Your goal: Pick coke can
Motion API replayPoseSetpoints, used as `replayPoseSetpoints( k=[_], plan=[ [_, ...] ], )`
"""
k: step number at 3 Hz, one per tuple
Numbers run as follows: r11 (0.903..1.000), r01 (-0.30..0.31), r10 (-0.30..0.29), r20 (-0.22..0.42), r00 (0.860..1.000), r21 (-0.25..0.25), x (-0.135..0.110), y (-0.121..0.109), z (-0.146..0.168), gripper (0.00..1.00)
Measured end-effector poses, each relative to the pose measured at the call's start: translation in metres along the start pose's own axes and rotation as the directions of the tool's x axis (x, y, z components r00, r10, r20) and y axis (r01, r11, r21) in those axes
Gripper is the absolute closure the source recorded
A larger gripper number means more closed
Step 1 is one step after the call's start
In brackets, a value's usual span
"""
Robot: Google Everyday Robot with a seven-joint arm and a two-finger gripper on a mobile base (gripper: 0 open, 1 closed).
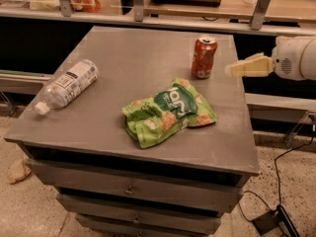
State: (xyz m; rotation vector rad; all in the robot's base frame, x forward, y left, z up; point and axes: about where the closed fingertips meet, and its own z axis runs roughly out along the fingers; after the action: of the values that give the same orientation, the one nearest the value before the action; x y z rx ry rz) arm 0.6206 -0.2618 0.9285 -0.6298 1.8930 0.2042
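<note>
The small red metal coke can (204, 57) stands upright on the grey table (123, 48), far right. The pale yellow gripper (234, 69) hovers beside it, not touching. Spread or closed? I cannot tell. Grabbing is left.

Dim warm light, soft shadows on tabletop (138, 48); gripper (233, 69) pale at rt

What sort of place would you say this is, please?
Probably an office or lab workspace: a grey cabinet with drawers holds the can, a bag and a bottle, a cable trails on the speckled floor, and the gripper hovers right of the can.
</note>
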Motion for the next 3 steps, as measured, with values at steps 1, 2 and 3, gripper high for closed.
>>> replayPoseSetpoints(
  k=[1, 2, 3],
  plan=[
    [0.9991, -0.032, 0.032, 0.023, 0.999, -0.029, 0.002, 0.0, 0.021, 0.0],
    [0.9964, -0.041, 0.045, 0.05, 0.998, -0.075, 0.001, 0.006, 0.04, 0.0],
    [0.9921, -0.038, 0.048, 0.081, 0.996, -0.119, -0.002, 0.014, 0.059, 0.0]
  ],
)
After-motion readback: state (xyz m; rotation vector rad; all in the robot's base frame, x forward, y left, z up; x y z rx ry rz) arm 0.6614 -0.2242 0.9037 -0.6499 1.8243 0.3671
